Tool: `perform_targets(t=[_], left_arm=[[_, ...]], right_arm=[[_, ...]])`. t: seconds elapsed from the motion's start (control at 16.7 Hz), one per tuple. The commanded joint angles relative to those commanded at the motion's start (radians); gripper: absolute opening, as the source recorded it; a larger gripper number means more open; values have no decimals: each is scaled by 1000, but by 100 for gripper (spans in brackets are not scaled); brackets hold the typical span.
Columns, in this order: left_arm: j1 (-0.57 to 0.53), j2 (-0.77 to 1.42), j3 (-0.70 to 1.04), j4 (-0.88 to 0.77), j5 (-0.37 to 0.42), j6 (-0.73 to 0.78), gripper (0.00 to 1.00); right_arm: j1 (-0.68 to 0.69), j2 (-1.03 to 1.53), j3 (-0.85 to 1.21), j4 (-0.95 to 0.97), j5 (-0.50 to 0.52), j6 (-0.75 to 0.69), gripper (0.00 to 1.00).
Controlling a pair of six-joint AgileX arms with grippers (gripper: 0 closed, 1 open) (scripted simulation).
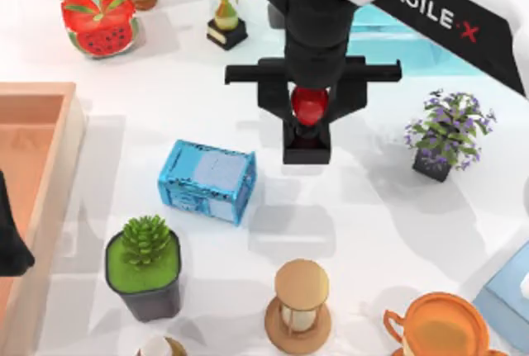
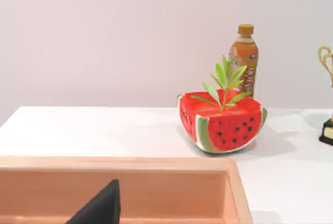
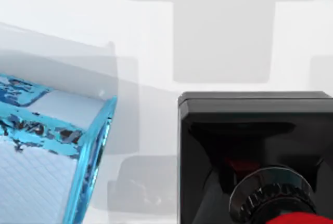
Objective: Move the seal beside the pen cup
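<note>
A: Left to right, what was on the bench?

B: Left gripper sat parked at the 9 o'clock edge, over the wooden tray; whether its fingers were apart or together, I could not tell. Pen cup lay slightly left of centre, blue, pale panel up.

A: And the seal?

B: Seal stood at roughly 2 o'clock from the pen cup, near it but not touching. Red knob up, black base below. Right gripper was directly above it, fingers clamped on the knob from both sides.

A: Was the base resting on the bench?

B: Could not tell. Right wrist view showed the black base just beside the cup's blue corner, bare white surface between them.

A: Anything further right?

B: Purple flower pot at 3 o'clock, well apart from the seal.
</note>
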Motion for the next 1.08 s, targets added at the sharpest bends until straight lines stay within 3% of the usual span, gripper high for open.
perform_targets(t=[0.12, 0.9, 1.08], left_arm=[[0, 0, 0, 0, 0, 0, 100], [0, 0, 0, 0, 0, 0, 100], [0, 0, 0, 0, 0, 0, 100]], right_arm=[[0, 0, 0, 0, 0, 0, 0], [0, 0, 0, 0, 0, 0, 98], [0, 0, 0, 0, 0, 0, 100]])
